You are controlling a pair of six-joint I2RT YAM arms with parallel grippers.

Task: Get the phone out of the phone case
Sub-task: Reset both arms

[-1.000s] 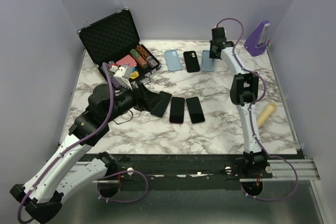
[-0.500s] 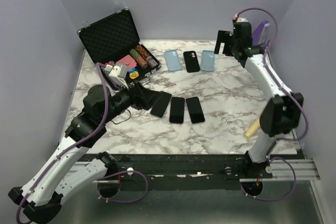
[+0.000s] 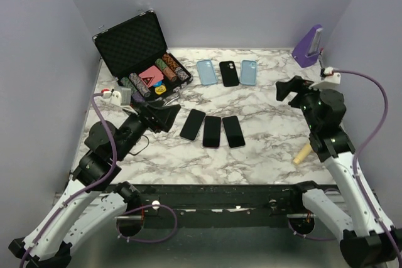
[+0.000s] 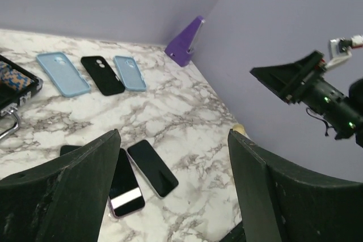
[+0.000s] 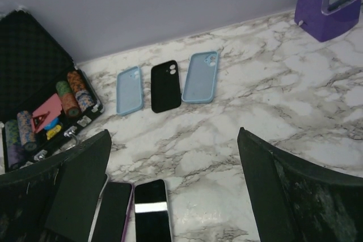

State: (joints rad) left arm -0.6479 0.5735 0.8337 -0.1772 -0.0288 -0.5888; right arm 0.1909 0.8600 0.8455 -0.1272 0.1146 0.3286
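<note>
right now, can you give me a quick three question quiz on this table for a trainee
1. How many phone cases lie in the back row, beyond the phones?
2. True or false: the right tool is shut on a phone.
3. The middle case in that row is: A) light blue, B) black, C) purple.

Key: 1) three. 2) false, it stands open and holds nothing. 3) B.
</note>
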